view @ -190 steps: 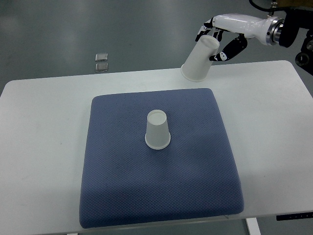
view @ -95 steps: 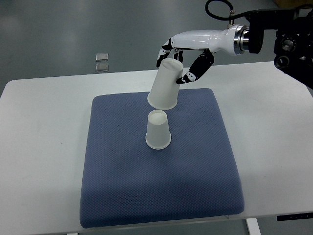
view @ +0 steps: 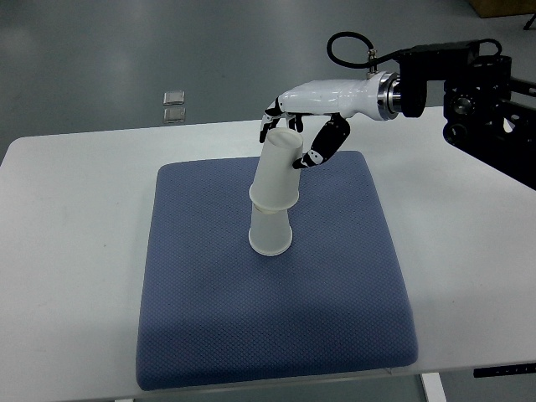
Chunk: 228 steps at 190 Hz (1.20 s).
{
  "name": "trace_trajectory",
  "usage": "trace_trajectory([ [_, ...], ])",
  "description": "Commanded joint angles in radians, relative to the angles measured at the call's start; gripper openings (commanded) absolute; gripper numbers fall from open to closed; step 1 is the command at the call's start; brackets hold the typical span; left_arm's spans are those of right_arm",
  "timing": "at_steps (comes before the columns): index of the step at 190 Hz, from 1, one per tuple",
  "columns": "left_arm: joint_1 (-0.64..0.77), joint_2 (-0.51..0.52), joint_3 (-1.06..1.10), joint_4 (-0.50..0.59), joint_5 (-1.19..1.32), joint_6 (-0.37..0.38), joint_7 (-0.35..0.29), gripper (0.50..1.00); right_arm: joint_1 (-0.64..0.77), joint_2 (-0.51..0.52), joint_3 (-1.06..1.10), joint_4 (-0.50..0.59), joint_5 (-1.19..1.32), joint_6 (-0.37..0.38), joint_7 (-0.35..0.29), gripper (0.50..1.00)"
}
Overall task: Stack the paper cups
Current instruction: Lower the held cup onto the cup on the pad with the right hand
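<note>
Cups, two, inverted on blue mat [view: 251, 327]: lower cup [view: 270, 233] standing, upper cup [view: 277, 172] sitting tilted over it, right hand [view: 293, 134] pinching its top.

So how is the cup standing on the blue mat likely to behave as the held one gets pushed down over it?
The lower cup, thin white paper and inverted, is probably very light and may slide or tip on the soft blue mat. The held cup, gripped by the right hand, comes on tilted, so sideways force seems likely. Its thin walls could dent.
</note>
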Motion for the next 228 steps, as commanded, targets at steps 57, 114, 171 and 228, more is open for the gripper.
trace_trajectory([
  [57,0.000,0.000,0.000,0.000,0.000,0.000,0.000,1.000,-0.012,0.019,-0.001,0.002,-0.029,-0.005,-0.002,0.500],
  [114,0.000,0.000,0.000,0.000,0.000,0.000,0.000,1.000,-0.018,0.020,-0.001,0.018,-0.029,-0.007,-0.026,0.500],
  [171,0.000,0.000,0.000,0.000,0.000,0.000,0.000,1.000,-0.032,0.022,-0.001,0.044,-0.029,-0.005,-0.051,0.500],
  [228,0.000,0.000,0.001,0.000,0.000,0.000,0.000,1.000,-0.044,0.033,-0.001,0.044,-0.046,-0.007,-0.060,0.500],
])
